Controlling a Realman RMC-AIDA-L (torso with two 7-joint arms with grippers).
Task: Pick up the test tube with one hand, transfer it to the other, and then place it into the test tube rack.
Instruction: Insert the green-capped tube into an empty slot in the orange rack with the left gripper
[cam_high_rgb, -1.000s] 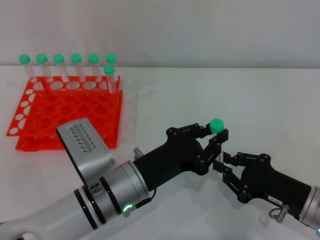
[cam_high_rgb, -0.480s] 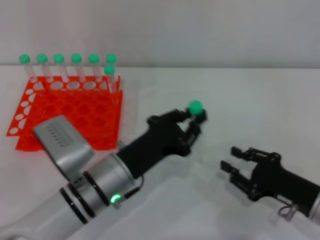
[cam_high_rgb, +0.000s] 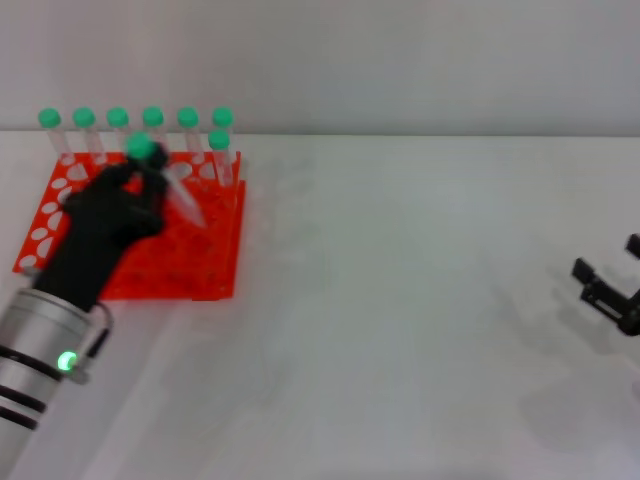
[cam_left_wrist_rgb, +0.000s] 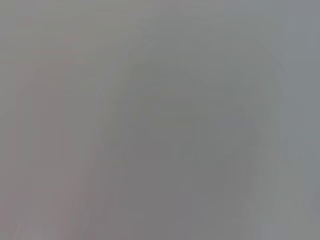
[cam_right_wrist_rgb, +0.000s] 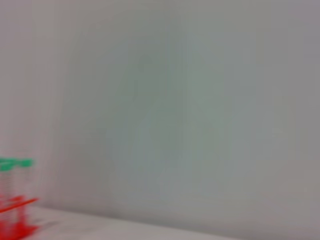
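Tube (cam_high_rgb: 172, 186) in left tool (cam_high_rgb: 135, 185) above rack (cam_high_rgb: 215, 262), tilted.

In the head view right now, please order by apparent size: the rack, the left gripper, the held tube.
1. Rack, largest.
2. Left gripper, black, over the rack; it is nearer the camera, so its size is unsure.
3. Tube, smallest, tilted in that gripper.

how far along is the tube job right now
Pickup and handover look done: the left pincer holds the test tube tilted over the test tube rack, while the right pincer sits empty at the table's right edge. Left: seating the tube in a hole.
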